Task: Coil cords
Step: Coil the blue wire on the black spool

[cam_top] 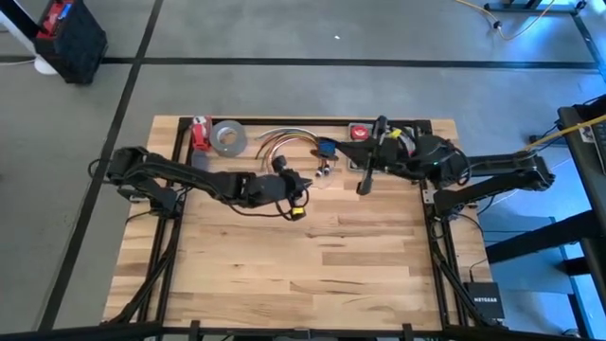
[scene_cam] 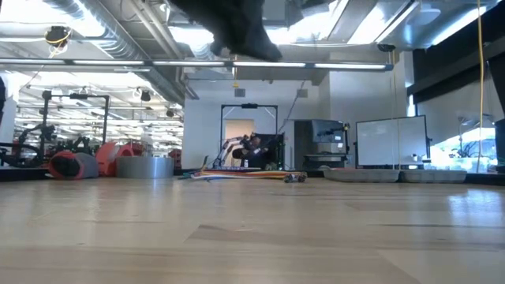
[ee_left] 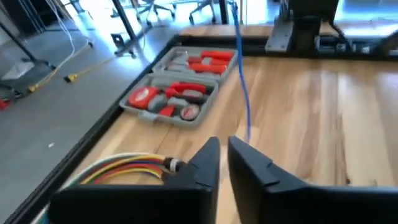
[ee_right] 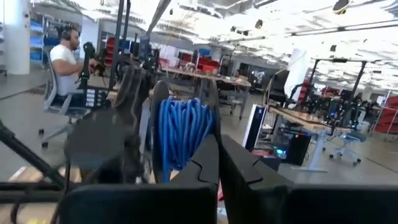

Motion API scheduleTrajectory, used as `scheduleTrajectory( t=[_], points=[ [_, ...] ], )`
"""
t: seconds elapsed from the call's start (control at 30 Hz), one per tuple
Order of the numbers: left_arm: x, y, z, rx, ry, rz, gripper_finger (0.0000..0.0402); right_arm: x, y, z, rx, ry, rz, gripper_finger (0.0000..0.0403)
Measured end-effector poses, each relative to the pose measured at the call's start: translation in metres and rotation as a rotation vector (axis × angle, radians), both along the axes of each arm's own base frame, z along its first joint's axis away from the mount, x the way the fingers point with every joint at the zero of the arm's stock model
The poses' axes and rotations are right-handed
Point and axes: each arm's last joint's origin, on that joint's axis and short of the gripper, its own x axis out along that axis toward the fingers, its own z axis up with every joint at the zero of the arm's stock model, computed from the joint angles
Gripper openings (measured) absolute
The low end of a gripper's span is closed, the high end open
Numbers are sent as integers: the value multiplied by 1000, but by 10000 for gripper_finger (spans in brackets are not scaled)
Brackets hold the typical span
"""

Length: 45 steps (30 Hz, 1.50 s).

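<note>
Right tool [ee_right: 217, 158] pinched on the blue cords [ee_right: 180, 134]; left tool [ee_left: 224, 163] slightly apart near tool case [ee_left: 177, 93].

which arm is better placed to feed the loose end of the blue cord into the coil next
Probably the left. The left hand hangs well above the table, with the thin blue cord running right past it. The right hand is shut against the coiled blue loops, so it looks occupied.

Pale wooden table [cam_top: 312, 256] (smooth, satin planks), grey plastic tool case [ee_left: 163, 112], matt blue cord [ee_right: 181, 130].
</note>
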Motion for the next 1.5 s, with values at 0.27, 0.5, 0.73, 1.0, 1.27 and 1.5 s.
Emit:
scheduleTrajectory(
  t=[0.27,0.5,0.73,1.0,1.27,1.5],
  points=[
    [15,-5,-1,13,-92,-156,119,0,0,-3,-8,37,-2,2],
    [17,9,7,86,-151,-39,142,0,-1,-6,-12,69,-4,2],
    [20,19,13,49,-222,-146,143,1,-1,-7,-27,86,-6,2],
    [21,17,11,31,-201,-280,143,2,-1,-8,-35,91,-7,2],
    [20,15,7,47,-154,-288,143,2,-1,-8,-36,92,-7,2],
    [20,21,10,49,-183,-247,143,2,-1,-8,-36,91,-7,2]
  ],
)
